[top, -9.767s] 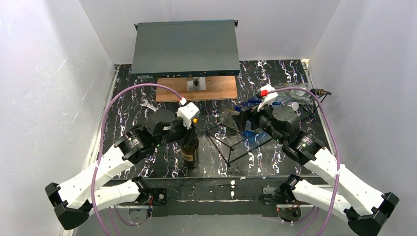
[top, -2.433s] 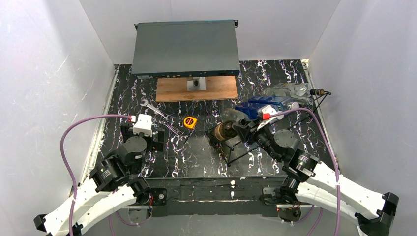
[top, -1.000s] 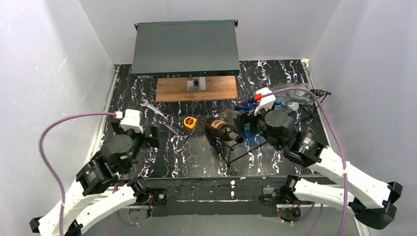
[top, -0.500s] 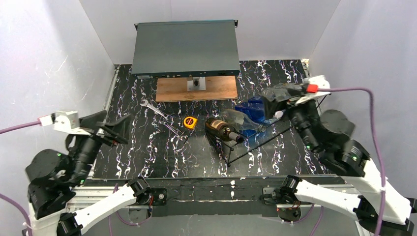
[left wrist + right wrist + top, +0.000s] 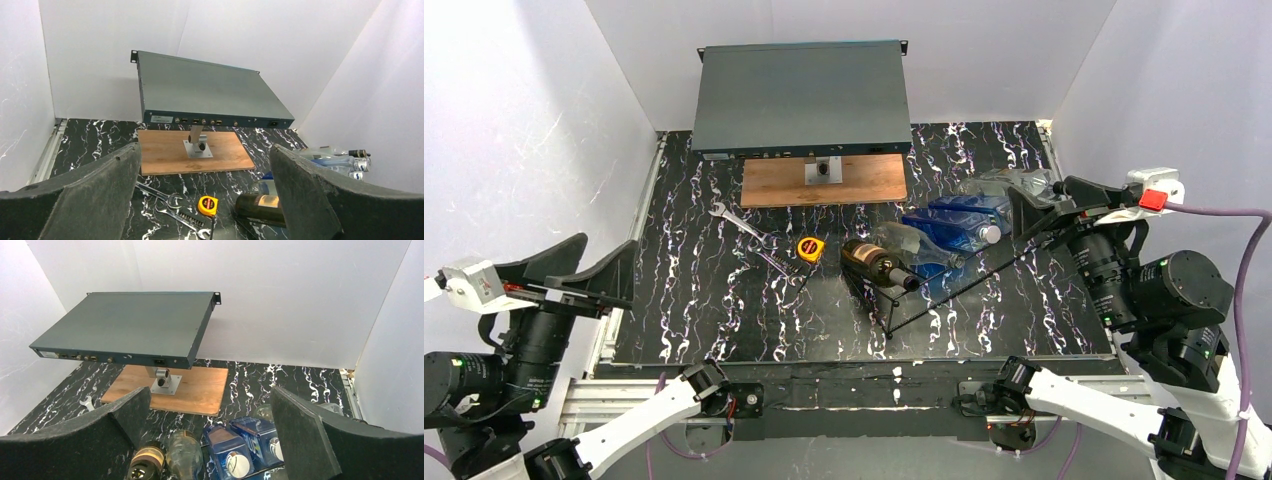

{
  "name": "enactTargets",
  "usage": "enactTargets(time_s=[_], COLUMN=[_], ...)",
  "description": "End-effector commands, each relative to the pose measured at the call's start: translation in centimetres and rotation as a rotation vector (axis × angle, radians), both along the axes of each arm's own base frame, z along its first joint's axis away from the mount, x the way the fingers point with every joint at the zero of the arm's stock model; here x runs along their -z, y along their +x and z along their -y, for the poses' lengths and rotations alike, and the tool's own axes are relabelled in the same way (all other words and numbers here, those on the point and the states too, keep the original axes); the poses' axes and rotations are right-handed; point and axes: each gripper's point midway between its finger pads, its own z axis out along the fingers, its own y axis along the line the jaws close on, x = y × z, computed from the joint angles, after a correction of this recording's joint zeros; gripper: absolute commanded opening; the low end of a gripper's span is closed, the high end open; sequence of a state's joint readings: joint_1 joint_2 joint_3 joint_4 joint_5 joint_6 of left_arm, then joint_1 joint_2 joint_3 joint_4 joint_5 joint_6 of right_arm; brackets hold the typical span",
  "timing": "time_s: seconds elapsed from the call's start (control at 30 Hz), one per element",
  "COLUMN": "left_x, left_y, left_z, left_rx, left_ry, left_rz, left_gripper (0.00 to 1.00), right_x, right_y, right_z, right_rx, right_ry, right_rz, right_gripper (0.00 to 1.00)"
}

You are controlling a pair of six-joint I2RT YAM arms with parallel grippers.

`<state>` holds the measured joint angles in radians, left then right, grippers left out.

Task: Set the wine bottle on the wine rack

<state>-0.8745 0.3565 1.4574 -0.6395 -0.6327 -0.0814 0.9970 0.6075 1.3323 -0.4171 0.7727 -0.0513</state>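
Wine bottle of dark brown glass [image 5: 876, 262] lies on its side across the left end of the angular thin black wire rack [image 5: 890, 318], on the white-veined black table [image 5: 694, 300]. The left gripper [image 5: 607, 245] and right gripper [image 5: 1042, 190], with fuzzy black pads, hover at the table's sides, jaws spread wide, gripping nothing.

wine bottle [image 5: 145, 461] cropped at bottom edge, right wrist view
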Motion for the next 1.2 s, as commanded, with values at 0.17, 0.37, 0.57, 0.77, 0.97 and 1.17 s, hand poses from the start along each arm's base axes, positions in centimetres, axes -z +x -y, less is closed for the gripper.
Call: enactTargets(time_s=[0.17, 0.37, 0.57, 0.77, 0.97, 1.17], left_x=[0.2, -0.1, -0.2, 1.0, 0.9, 1.5], left_y=[0.7, 0.7, 1.0, 1.3, 1.2, 0.5], left_z=[0.0, -0.1, -0.3, 0.0, -0.3, -0.5], left_rx=[-0.034, -0.040, -0.062, -0.067, -0.070, -0.046], left_ry=[0.010, 0.028, 0.009, 0.028, 0.015, -0.023], left_rz=[0.001, 0.002, 0.011, -0.018, -0.007, -0.017], left_gripper=[0.99, 0.99, 0.99, 0.99, 0.99, 0.99], right_x=[-0.1, 0.5, -0.9, -0.2, -0.4, 0.3], right_y=[1.0, 1.4, 1.1, 0.7, 0.4, 0.0], right_z=[-1.1, -1.5, -0.6, -0.1, 0.5, -0.1], right_rx=[0.014, 0.022, 0.045, 0.036, 0.042, -0.003], right_ry=[-0.019, -0.023, 0.008, 0.036, 0.049, 0.021], right_rz=[0.008, 0.001, 0.016, 0.032, 0.024, 0.025], right_gripper=[0.99, 0.99, 0.98, 0.98, 0.98, 0.98])
